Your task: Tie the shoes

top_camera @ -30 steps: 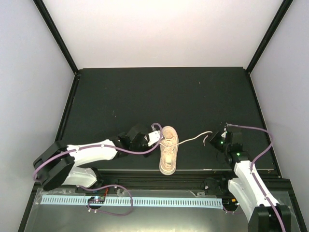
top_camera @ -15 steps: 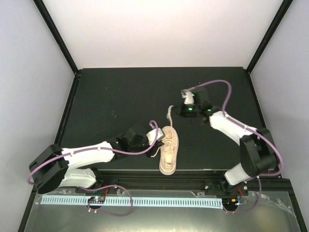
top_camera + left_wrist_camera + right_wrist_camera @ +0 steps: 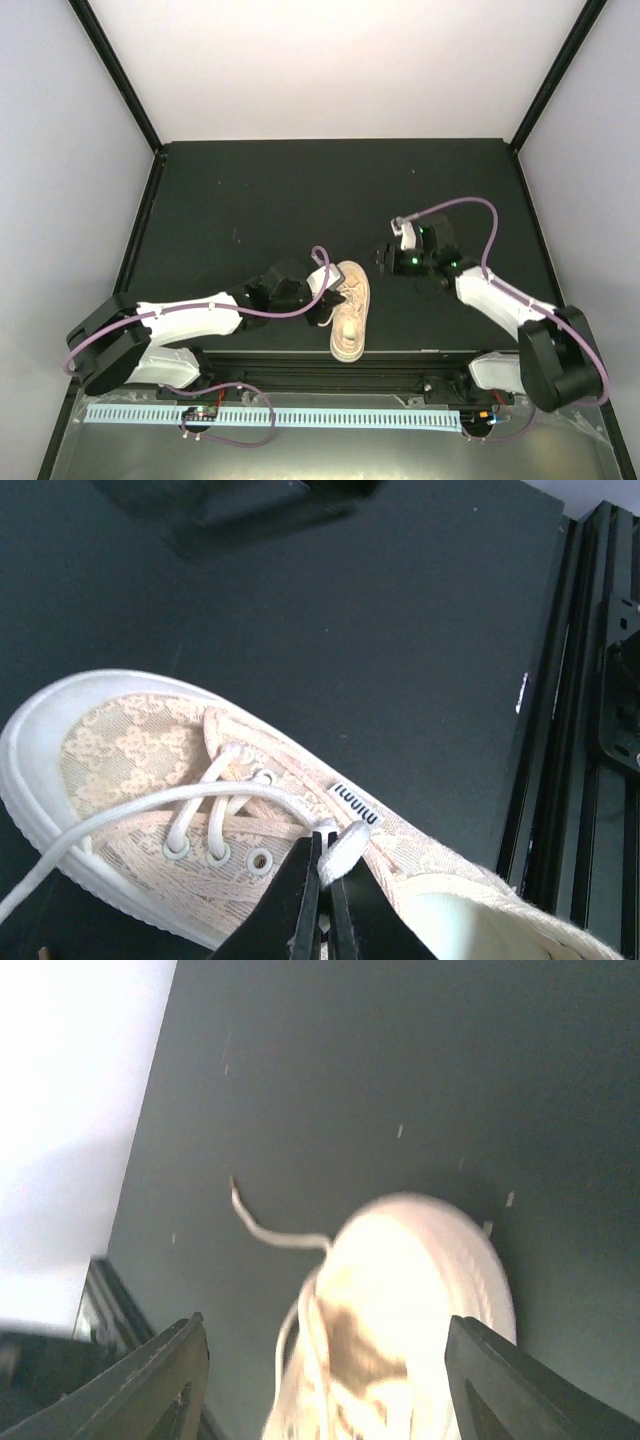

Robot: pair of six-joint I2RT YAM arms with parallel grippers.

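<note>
The beige-pink shoe [image 3: 350, 310] lies on the black mat with its toe pointing away from the arm bases. My left gripper [image 3: 322, 297] rests against the shoe's left side. In the left wrist view it [image 3: 328, 872] is shut on a fold of off-white lace [image 3: 345, 848] beside the eyelets of the shoe [image 3: 130, 750]. My right gripper [image 3: 384, 258] hovers just beyond and right of the toe. Its fingers [image 3: 180, 1370] stand open, and the blurred toe of the shoe [image 3: 420, 1280] shows between them. A loose lace end [image 3: 262, 1232] lies on the mat.
The black mat [image 3: 300, 190] is boxed in by white walls with black corner posts. A metal rail [image 3: 270, 415] with cabling runs along the near edge, just behind the shoe's heel. The black frame [image 3: 585, 730] sits close to the left gripper.
The right arm swung from right of the shoe to beyond it, then back toward the toe. Its gripper opened and let go of the lace. The left gripper kept its hold.
</note>
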